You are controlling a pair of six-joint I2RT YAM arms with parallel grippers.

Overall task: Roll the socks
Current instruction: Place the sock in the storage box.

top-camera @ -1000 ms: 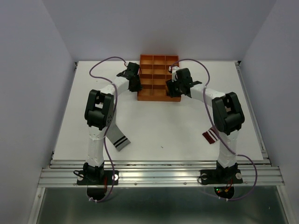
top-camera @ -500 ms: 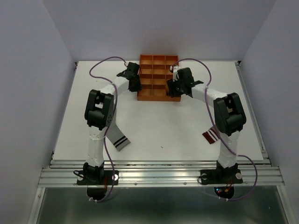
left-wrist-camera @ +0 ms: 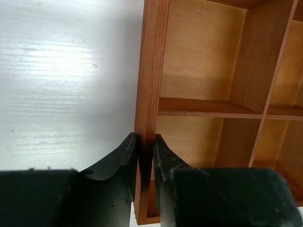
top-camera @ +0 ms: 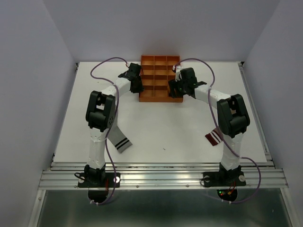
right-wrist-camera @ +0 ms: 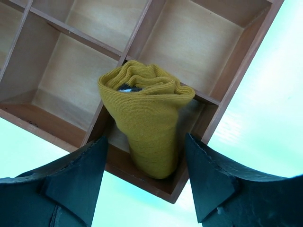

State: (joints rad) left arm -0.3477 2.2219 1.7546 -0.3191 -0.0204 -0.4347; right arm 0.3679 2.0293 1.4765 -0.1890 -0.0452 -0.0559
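The left claw (left-wrist-camera: pixel 144 139) is pinched shut on the side wall of the orange tray (left-wrist-camera: pixel 151 56). I think that is so the tray cannot slide. The rolled yellow sock (right-wrist-camera: pixel 147 109) stands on end in a corner box of that tray. The right claw (right-wrist-camera: pixel 146 142) is open wide, with one finger on each side of the roll, not squeezing it. The grey sock (top-camera: pixel 119 139) and the brown sock (top-camera: pixel 214 137) lie flat on the counter (top-camera: pixel 161 123), not rolled yet.
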